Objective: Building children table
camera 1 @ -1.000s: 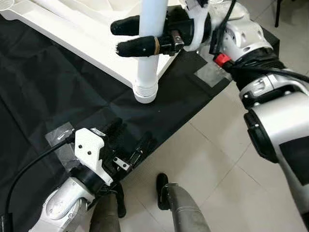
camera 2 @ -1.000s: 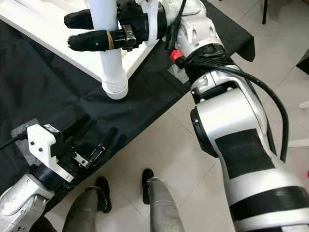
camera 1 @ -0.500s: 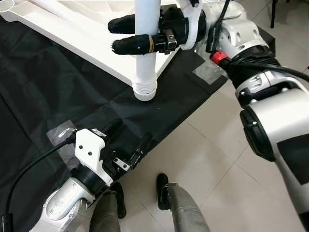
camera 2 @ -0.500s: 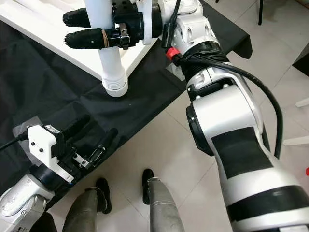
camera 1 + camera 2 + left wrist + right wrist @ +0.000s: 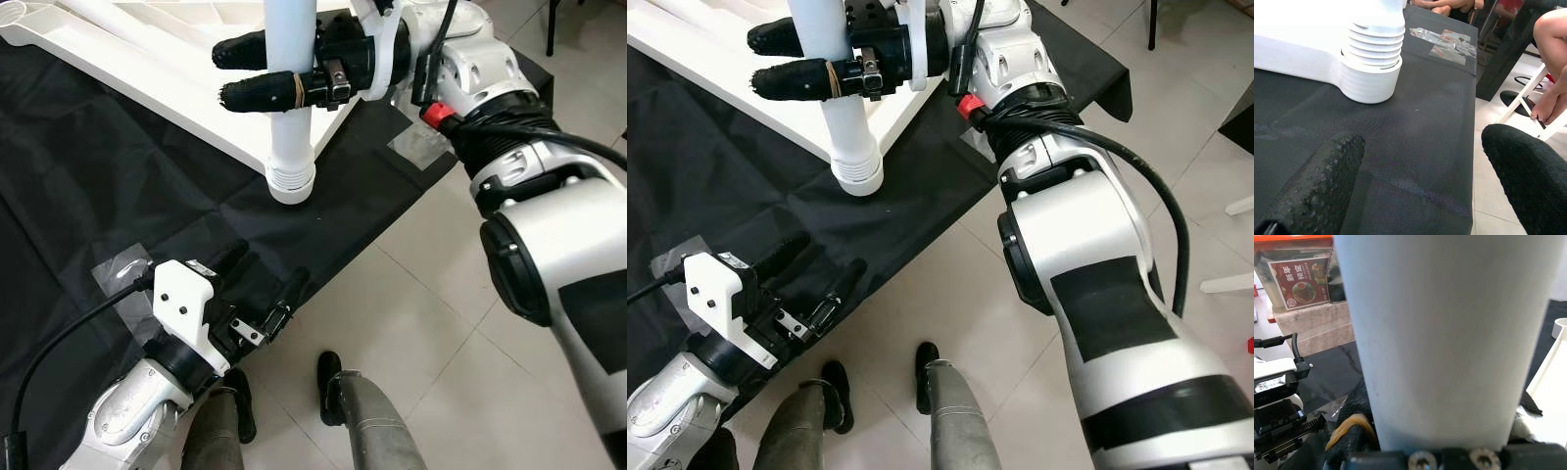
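Note:
A white table top (image 5: 147,59) lies upside down on a black cloth (image 5: 98,186). At its near corner a white table leg (image 5: 291,117) stands upright, its ribbed threaded end (image 5: 1371,63) down on the corner. My right gripper (image 5: 223,73) is shut on the leg partway up, one black finger on each side. The leg (image 5: 1444,333) is very close in the right wrist view. My left gripper (image 5: 263,276) hangs open low over the cloth's near edge, well short of the leg, with nothing between its fingers (image 5: 1317,191).
The cloth ends at a tiled floor (image 5: 431,294), where my feet (image 5: 330,387) stand. Tape patches (image 5: 421,147) hold the cloth down. Beyond the cloth are a person's bare legs (image 5: 1552,58) and a white stool. A black cable runs along my left arm.
My right gripper and the leg it holds have edged slightly to the left. The left gripper has stayed where it was.

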Tool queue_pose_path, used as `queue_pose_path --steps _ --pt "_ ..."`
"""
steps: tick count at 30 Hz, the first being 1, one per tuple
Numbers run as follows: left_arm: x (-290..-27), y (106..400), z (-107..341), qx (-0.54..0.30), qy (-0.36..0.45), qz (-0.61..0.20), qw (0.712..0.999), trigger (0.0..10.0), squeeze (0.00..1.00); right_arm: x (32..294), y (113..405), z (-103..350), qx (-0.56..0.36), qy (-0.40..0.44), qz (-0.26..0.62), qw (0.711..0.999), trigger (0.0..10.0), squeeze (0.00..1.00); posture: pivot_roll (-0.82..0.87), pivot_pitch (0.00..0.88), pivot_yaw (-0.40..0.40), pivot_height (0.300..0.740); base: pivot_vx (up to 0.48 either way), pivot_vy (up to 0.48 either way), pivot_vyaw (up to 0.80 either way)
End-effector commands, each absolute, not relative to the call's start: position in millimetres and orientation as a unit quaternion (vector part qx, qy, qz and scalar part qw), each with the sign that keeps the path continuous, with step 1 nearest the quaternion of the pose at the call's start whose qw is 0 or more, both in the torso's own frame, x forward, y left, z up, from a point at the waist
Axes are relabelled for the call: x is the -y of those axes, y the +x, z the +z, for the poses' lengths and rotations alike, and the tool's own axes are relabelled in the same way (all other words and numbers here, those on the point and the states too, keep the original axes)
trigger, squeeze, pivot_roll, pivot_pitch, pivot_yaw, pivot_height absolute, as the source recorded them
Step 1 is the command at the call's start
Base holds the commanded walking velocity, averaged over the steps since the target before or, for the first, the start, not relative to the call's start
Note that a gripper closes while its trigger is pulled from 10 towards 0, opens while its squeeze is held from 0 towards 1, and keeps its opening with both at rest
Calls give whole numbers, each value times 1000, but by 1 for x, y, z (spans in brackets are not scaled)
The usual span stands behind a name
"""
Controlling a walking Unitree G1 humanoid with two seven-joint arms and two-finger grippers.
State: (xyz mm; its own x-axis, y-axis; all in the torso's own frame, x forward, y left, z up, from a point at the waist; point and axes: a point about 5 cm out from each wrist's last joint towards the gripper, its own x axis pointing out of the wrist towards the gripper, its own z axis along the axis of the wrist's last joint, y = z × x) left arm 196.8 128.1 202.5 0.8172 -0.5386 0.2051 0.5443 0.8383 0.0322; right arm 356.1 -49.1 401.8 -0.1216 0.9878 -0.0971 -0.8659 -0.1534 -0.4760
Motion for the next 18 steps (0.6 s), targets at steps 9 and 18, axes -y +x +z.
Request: queue_pose_path --steps 9,18 --pt "-126 193 200 101 -18 -288 952 10000 0 45 359 391 137 -225 728 633 10000 0 -20 458 -72 740 0 0 0" --pt "-126 194 200 102 -17 -289 952 10000 0 44 358 391 136 -229 730 629 10000 0 -20 457 -74 740 0 0 0"
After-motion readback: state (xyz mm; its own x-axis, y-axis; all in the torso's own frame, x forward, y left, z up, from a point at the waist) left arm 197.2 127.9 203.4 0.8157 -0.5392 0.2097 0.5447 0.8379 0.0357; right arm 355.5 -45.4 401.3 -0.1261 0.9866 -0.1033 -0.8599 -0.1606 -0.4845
